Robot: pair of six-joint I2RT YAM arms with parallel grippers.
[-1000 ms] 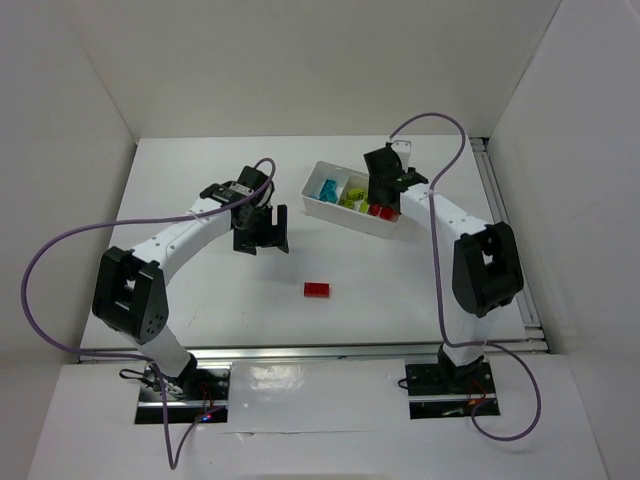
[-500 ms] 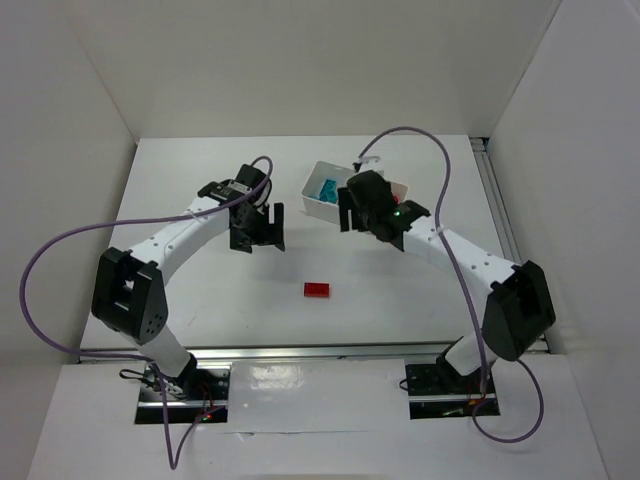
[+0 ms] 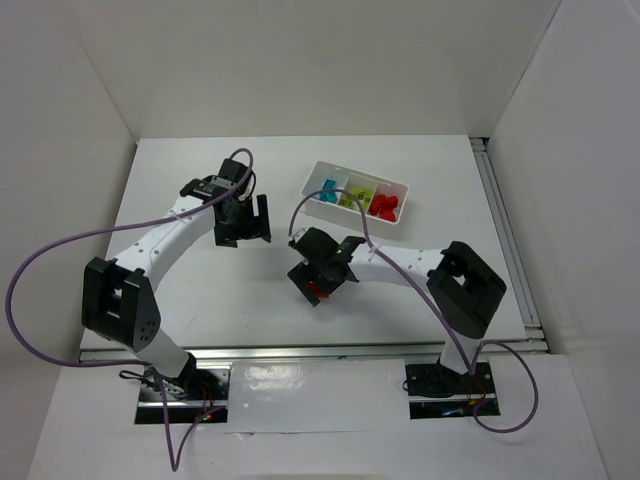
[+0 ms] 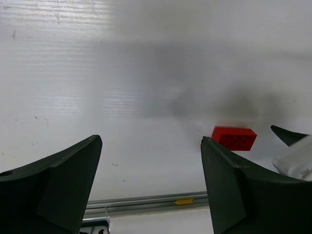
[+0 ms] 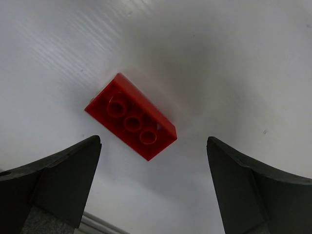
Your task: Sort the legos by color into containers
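Note:
One red lego brick point(image 5: 130, 117) lies flat on the table, studs down. In the right wrist view it sits just ahead of my open right gripper point(image 5: 153, 146), between the two fingers' lines but not touched. In the top view the right gripper point(image 3: 318, 275) hangs right over it and hides most of it. The left wrist view shows the same brick point(image 4: 234, 138) far off to the right. My left gripper point(image 3: 243, 222) is open and empty, above bare table at the left middle. The white tray point(image 3: 318, 177) at the back right holds cyan, lime green and red legos in three sections.
White walls close in the table on the left, back and right. A metal rail point(image 4: 146, 201) runs along the near table edge. Purple cables loop from both arms.
My right arm has swung from over the tray down and left to the red brick near the table's middle. My left gripper has shifted slightly left and back.

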